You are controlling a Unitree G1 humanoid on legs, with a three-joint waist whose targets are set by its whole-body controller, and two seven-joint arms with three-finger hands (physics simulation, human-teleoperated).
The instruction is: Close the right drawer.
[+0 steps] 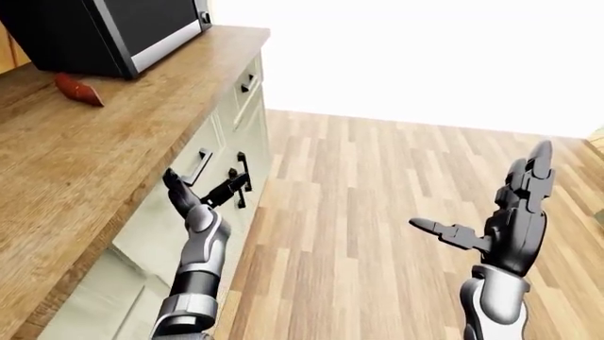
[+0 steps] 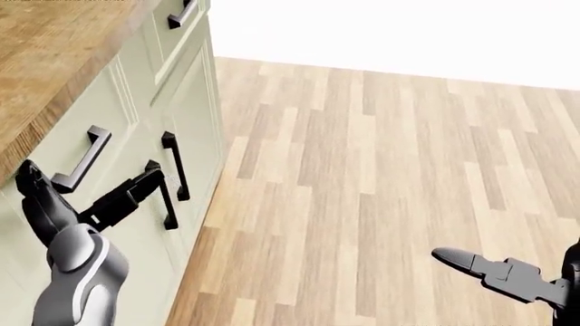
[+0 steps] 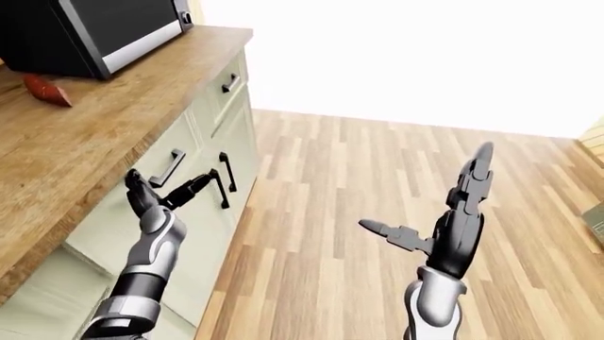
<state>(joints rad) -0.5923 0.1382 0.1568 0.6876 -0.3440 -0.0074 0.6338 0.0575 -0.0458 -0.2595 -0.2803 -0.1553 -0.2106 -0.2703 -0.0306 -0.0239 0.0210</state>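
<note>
The pale green drawer front (image 2: 86, 129) with its dark bar handle (image 2: 79, 160) sits under the wooden counter (image 1: 104, 149) and looks close to flush with the cabinet face. My left hand (image 2: 83, 195) is open, one finger (image 2: 29, 178) against the drawer front below the handle, the other fingers (image 2: 131, 191) reaching across the cabinet door. The same hand shows in the left-eye view (image 1: 203, 195). My right hand (image 1: 500, 212) is open, raised over the floor, far from the cabinets.
Two vertical door handles (image 2: 172, 168) stand just right of my left hand. Another drawer with a handle (image 1: 247, 85) lies further along. A black microwave (image 1: 104, 28) and a red object (image 1: 77, 90) rest on the counter. Wood floor (image 2: 381, 176) spreads to the right.
</note>
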